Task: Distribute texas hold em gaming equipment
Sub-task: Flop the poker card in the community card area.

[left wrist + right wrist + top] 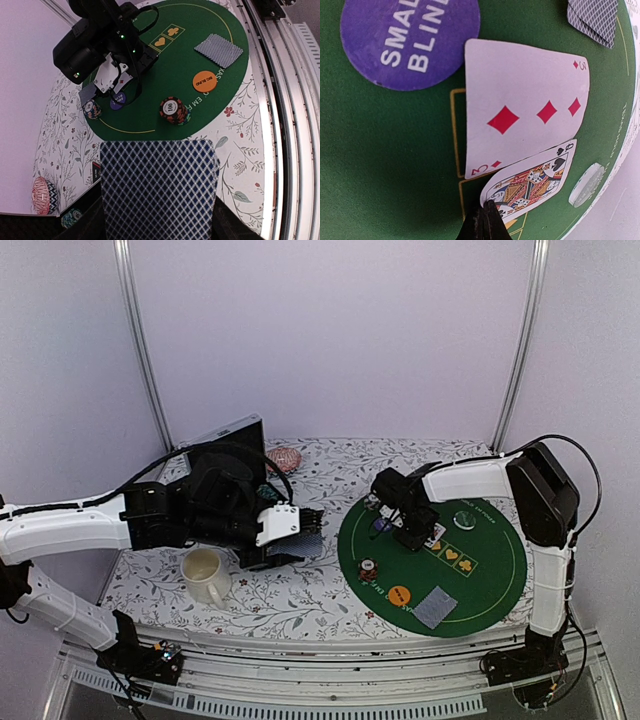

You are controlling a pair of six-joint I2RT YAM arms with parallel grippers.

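My left gripper (296, 532) is part open around a deck of grey-blue-backed playing cards (157, 187), held left of the green mat (500, 570). Over the mat's far left part, my right gripper (485, 212) pinches the corner of a face-up queen of spades (532, 180). A three of diamonds (525, 105) lies face up beside it. On the mat are a purple small-blind disc (410, 40), an orange disc (399, 593), a clear disc (464, 519), a striped chip stack (368, 568), another chip stack (92, 109) and face-down cards (436, 606).
A cream mug (205, 572) stands near the front left, just below my left arm. A pink striped round object (284, 457) lies at the back beside a black box (235, 445). More face-down cards (594, 17) lie at the mat's far edge.
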